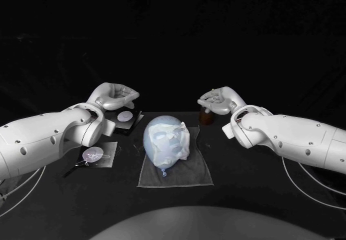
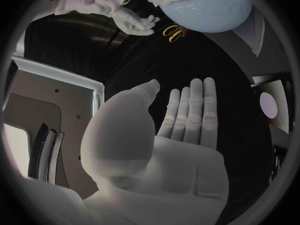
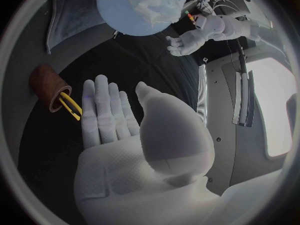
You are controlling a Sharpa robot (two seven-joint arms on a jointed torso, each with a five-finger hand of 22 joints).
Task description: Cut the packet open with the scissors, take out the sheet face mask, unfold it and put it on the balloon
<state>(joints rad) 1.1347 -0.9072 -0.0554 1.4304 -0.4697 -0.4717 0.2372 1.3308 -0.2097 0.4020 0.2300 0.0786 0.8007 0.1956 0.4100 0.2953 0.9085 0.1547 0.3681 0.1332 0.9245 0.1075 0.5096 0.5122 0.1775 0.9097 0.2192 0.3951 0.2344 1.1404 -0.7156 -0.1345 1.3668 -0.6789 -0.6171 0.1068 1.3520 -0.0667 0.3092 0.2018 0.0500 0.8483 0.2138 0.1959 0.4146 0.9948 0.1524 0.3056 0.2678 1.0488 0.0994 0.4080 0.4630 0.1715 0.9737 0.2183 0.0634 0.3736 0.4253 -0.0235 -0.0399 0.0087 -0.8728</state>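
The sheet face mask [image 1: 173,140] lies draped over the balloon [image 1: 160,121] on the grey cloth [image 1: 194,175] at mid-tabletop, so the task looks all but done, while the left robot hand [image 1: 115,97] and right robot hand [image 1: 220,100] hover beyond it, empty with fingers apart.

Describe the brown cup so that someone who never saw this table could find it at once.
Start at the pale blue balloon on the grey cloth, mid-table. Off the cloth's far corner, near the robot's right hand, sits a brown cup. It is the only brown thing, and the yellow handles of the scissors stick out of it.
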